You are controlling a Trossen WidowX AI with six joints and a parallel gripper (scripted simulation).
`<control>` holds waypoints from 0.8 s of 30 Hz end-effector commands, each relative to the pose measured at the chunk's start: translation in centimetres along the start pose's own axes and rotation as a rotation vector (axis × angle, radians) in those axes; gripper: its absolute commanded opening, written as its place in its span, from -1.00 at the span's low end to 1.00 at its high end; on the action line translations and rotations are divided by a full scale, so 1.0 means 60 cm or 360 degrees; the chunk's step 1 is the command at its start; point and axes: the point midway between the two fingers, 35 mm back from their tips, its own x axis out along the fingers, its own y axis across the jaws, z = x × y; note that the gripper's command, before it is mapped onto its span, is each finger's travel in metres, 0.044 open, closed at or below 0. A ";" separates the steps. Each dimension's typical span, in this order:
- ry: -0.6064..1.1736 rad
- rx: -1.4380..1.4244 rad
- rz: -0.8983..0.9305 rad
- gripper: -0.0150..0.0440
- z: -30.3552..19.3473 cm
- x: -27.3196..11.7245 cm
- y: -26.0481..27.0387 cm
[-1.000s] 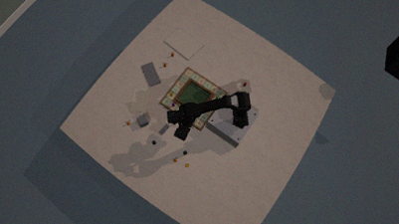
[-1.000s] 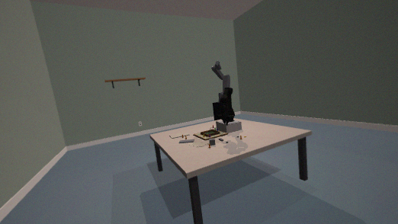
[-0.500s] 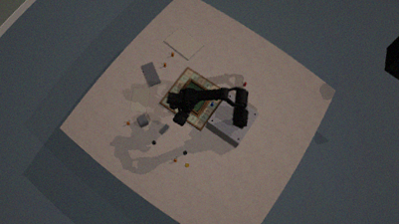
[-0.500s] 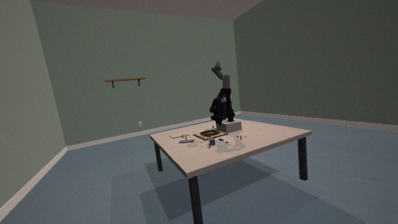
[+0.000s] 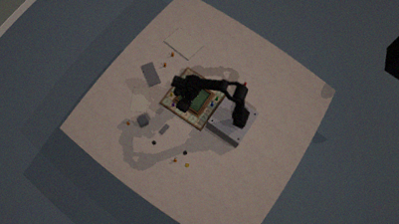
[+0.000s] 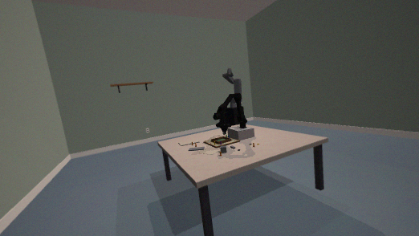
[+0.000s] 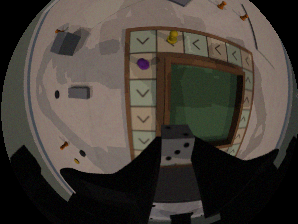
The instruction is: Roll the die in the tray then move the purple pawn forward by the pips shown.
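Note:
My gripper [image 7: 175, 140] [image 6: 224, 132] is shut on the grey die [image 7: 172, 145], held above the board near the tray's lower left corner in the wrist view. The face towards the camera shows three dark pips in a diagonal. The wooden tray [image 7: 163, 92] with its green floor sits in the middle of the board [image 7: 143, 116] [image 5: 191, 119]. My purple pawn [image 7: 143, 63] [image 5: 172, 104] stands on the left track, one square below the upper left corner; arrows there point down in the wrist view. A yellow pawn [image 7: 173, 37] stands on the top row.
A blue pawn [image 5: 212, 103] and a green pawn [image 5: 217, 98] stand on the board's far side. A dark grey cube [image 7: 66, 43] [image 5: 142, 120], a small grey block [image 7: 79, 92] [image 5: 164, 129], black discs and orange pieces lie beside the board. A grey box [image 6: 241, 132] stands under the arm.

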 end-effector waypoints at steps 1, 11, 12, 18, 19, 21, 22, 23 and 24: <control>0.0015 0.0016 -0.0002 -0.49 0.002 0.010 -0.032; 0.0010 0.0069 -0.0011 -0.49 0.008 0.022 -0.117; 0.0010 0.0071 -0.0012 -0.49 0.008 0.023 -0.121; -0.0123 0.0071 -0.0020 -0.49 0.014 0.032 -0.122; -0.0177 0.0071 -0.0023 -0.49 0.017 0.036 -0.122; -0.0285 0.0070 -0.0028 -0.49 0.021 0.041 -0.122; -0.0339 0.0070 -0.0031 -0.49 0.022 0.043 -0.122; -0.0393 0.0070 -0.0033 -0.49 0.024 0.045 -0.122; -0.0447 0.0069 -0.0035 -0.49 0.025 0.046 -0.122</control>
